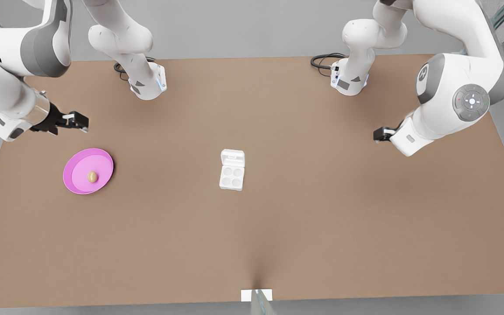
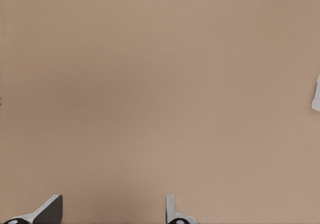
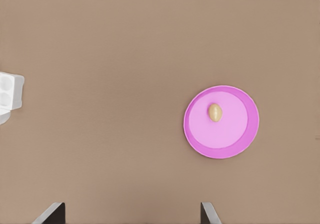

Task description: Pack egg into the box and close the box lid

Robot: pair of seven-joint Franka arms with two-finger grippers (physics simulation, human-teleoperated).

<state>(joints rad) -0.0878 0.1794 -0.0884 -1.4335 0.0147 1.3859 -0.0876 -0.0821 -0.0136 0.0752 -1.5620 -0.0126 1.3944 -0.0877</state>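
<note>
Front view: we find the egg [image 1: 92,176] on the pink plate [image 1: 77,183], the box [image 1: 232,176] mid-worktop, the box lid [image 1: 232,158] open. The right gripper [image 1: 75,121] waits near the plate, the left gripper [image 1: 379,134] well apart. Right wrist view: fingers apart above the plate; a round egg may roll if pinched off-centre. Left wrist view: fingers apart over bare worktop [image 2: 150,84], the egg out of frame.

We see two glossy white rounded arms [image 1: 449,87] with grey joint bands, black cables [image 1: 322,60] at white bases, a grey round button pad [image 1: 470,102], black two-finger grippers [image 1: 73,121].
</note>
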